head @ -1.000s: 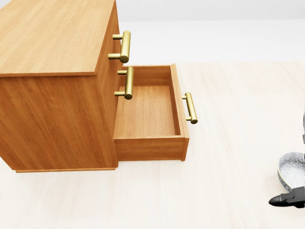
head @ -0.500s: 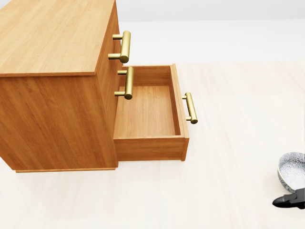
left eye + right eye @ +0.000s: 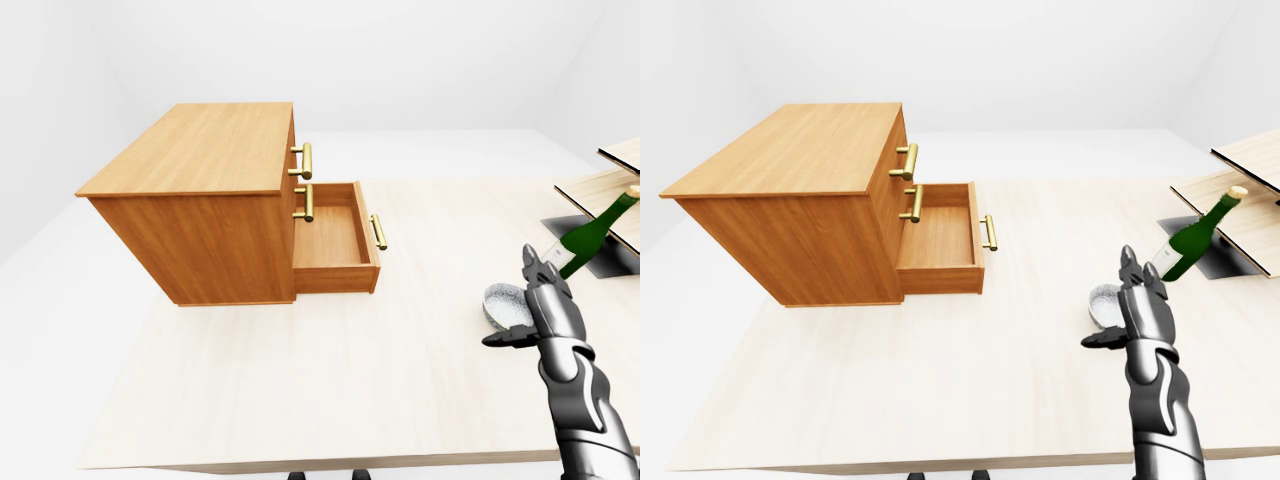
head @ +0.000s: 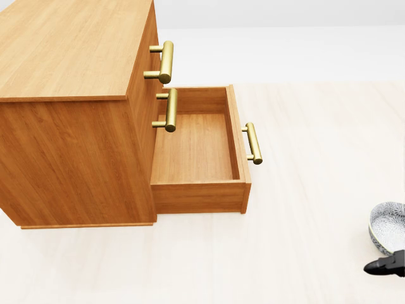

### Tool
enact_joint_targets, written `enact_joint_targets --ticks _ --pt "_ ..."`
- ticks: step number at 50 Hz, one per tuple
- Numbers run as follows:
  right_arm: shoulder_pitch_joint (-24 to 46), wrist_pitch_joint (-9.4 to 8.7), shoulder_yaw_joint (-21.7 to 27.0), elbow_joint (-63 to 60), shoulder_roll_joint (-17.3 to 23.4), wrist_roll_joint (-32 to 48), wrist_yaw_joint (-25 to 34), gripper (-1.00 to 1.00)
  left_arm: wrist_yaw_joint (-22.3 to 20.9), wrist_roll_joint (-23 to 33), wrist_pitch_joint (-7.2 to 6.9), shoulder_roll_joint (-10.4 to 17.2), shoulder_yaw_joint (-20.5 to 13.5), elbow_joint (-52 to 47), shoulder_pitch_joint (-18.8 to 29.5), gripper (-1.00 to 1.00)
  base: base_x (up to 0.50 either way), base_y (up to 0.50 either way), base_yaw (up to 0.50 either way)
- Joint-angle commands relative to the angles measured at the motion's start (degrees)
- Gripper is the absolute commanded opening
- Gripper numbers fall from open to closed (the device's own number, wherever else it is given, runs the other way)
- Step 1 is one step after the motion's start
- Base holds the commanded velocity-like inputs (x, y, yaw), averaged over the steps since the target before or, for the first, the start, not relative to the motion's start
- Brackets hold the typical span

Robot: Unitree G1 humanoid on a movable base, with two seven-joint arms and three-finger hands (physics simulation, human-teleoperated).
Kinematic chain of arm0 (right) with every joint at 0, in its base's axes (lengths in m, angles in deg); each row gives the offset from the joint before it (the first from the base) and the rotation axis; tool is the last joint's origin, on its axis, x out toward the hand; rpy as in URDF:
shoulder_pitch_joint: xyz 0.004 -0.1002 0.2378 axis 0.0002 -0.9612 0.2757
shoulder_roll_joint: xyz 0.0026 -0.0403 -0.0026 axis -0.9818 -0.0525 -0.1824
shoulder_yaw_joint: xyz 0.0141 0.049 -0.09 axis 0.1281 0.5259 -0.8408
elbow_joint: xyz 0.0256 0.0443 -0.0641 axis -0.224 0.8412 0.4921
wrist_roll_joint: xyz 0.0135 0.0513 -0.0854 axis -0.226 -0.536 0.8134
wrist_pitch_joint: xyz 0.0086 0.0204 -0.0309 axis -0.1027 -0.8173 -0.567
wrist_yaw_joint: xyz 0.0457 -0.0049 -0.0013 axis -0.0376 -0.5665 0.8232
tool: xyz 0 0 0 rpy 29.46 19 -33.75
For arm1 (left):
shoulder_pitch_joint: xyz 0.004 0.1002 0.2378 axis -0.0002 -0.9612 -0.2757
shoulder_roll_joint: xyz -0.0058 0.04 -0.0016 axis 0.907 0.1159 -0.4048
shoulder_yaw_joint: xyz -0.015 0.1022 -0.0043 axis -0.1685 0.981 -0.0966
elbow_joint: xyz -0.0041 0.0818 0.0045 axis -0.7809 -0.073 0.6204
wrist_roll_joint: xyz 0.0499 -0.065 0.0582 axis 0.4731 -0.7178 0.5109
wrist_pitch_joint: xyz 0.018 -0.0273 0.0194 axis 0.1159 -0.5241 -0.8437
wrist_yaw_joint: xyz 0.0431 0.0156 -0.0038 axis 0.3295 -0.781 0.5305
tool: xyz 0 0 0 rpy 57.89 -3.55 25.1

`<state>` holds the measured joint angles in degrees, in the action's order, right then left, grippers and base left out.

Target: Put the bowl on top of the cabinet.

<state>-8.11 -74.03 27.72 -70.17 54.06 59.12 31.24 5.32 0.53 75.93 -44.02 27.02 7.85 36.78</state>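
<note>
**Hidden or cut off.**
- Bowl (image 3: 503, 303): its right side is covered by the right hand (image 3: 548, 305) in both eye views. In the head view the picture's right edge cuts it.
- Green bottle (image 3: 1190, 245): tilted, with its lower end behind the fingers, so its footing cannot be told.
- Wooden boards (image 3: 625, 170): cut off by the picture's right edge, over a dark recess (image 3: 1230, 258) whose nature is hard to make out.

**Containers.**
- Cabinet (image 3: 200, 190): stands on the table (image 3: 400, 380) toward its far left corner, with its flat top bare wood. It has three brass handles (image 4: 166, 61).
- Lowest drawer (image 3: 335, 281): pulled fully out, showing only its bare wooden floor.
- Bowl: grey-and-white patterned inside. It sits on the table near the right edge, well apart from the cabinet.

**Hand.**
- Right hand: fingers spread and pointing up, thumb out toward the left, gripping nothing. It stands just beside the bowl; whether they touch cannot be told.
</note>
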Motion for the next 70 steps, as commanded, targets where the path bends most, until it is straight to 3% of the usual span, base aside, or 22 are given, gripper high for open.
enact_joint_targets --ticks 1,58,70 --pt "1.4 0.00 -0.7 2.7 1.1 -0.2 -1.2 1.00 0.5 -0.5 0.00 0.1 0.1 -0.4 0.1 1.00 0.00 0.00 0.00" --pt "4.0 0.00 -4.9 17.6 3.9 0.1 -9.5 1.00 -0.6 1.2 0.00 -0.7 0.6 -0.2 0.1 1.00 0.00 0.00 0.00" --pt "4.7 0.00 -5.7 19.7 4.2 0.0 -10.5 1.00 0.5 -0.1 0.00 0.3 0.4 0.0 0.6 1.00 0.00 0.00 0.00"
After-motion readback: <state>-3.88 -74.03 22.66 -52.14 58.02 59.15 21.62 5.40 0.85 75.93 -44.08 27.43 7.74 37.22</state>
